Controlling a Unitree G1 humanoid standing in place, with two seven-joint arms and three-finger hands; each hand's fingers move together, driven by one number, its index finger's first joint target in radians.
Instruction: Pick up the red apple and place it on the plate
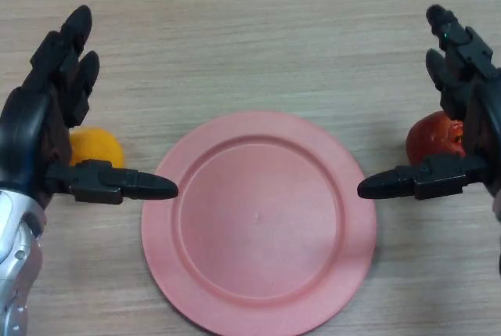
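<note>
A red apple [433, 139] lies on the wooden table at the right, just beyond the rim of the pink plate [258, 222]. My right hand [468, 109] hovers over it, open, fingers stretched away and thumb pointing left across the apple's near side; much of the apple is hidden behind the hand. The plate sits in the middle near the front and holds nothing. At the left my left hand [43, 117] is open too, its thumb pointing right toward the plate.
An orange fruit [98, 148] rests on the table left of the plate, partly hidden behind my left hand. Bare wooden tabletop [258, 30] stretches across the far side.
</note>
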